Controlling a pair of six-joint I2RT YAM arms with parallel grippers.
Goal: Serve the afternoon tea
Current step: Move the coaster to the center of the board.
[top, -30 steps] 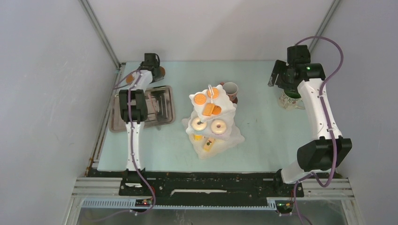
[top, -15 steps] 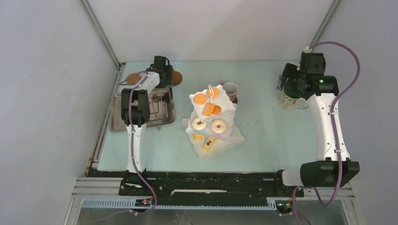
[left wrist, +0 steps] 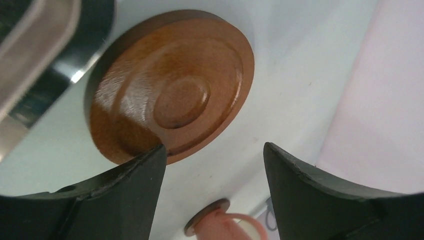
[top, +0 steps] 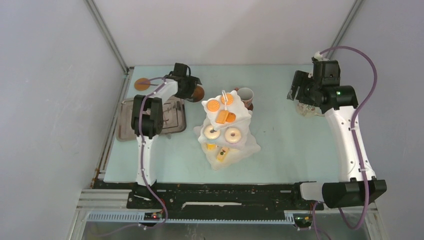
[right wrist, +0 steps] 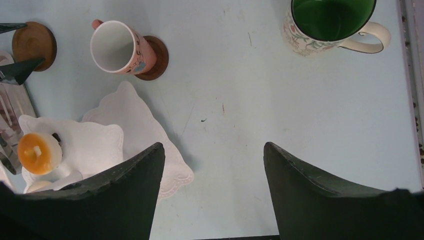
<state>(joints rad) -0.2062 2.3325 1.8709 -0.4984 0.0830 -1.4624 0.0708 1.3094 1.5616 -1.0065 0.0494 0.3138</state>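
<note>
Three-tier stand (top: 227,127): nearest, mid-table (top: 285,150), loaded. Right claw (right wrist: 214,155): released, empty. The green-inside mug (right wrist: 332,22) stands upright ahead and to the claw's right, handle turned rightward, and is judged the right arm's pick as the nearer arm. Left claw (left wrist: 215,155): released, with a brown coaster (left wrist: 172,100) flat on the table just ahead; one finger overlaps its rim, contact unclear. Pink mug (right wrist: 117,47): on a second coaster (right wrist: 156,59) behind the stand. From above, the right wrist hides most of the green mug; a third mug is not located.
</note>
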